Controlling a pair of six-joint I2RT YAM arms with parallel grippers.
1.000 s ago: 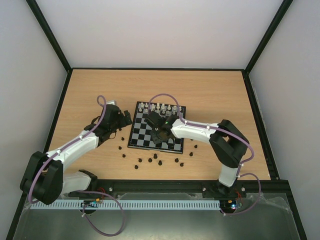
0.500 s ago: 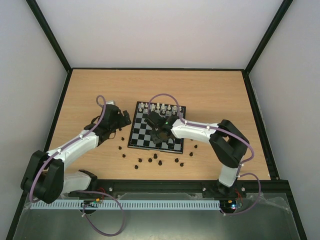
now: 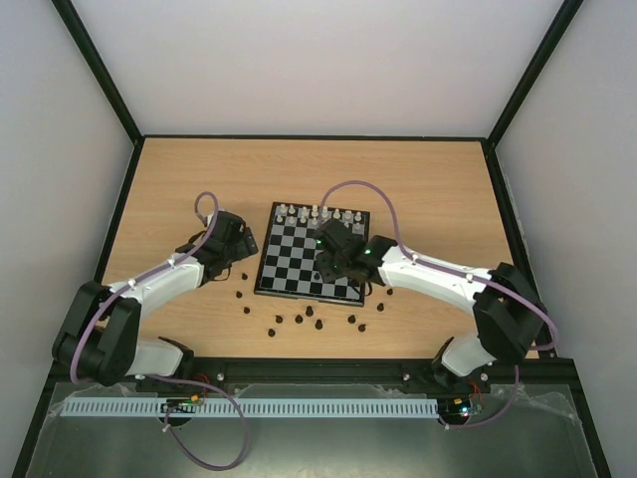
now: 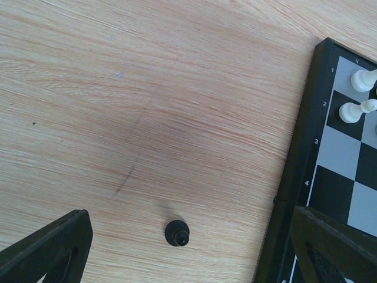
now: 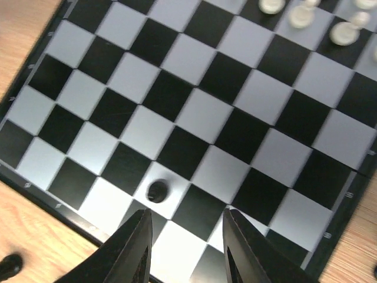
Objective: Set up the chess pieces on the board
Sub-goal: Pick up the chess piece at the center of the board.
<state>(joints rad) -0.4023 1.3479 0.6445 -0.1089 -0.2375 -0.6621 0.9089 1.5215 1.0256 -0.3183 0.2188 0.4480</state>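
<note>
The board (image 3: 299,261) lies mid-table, with white pieces along its far rows. Several black chess pieces (image 3: 299,320) are scattered on the wood in front of it. My right gripper (image 3: 333,267) hovers over the board's near part; in the right wrist view it is (image 5: 187,253) open and empty, with one black pawn (image 5: 156,191) standing on a pale square just ahead of the left finger. My left gripper (image 3: 241,244) is left of the board; in the left wrist view it is (image 4: 188,259) open above a black pawn (image 4: 177,232) on the wood, not touching it.
The board's dark left border (image 4: 297,159) runs beside my left gripper's right finger (image 4: 336,242). White pieces (image 4: 353,111) stand on its far squares and also show in the right wrist view (image 5: 344,32). A loose black piece (image 5: 9,266) lies off the board's near edge.
My right arm's elbow has swung out to the right and lower, and its gripper has shifted slightly right over the board. My left gripper has edged a little toward the front.
</note>
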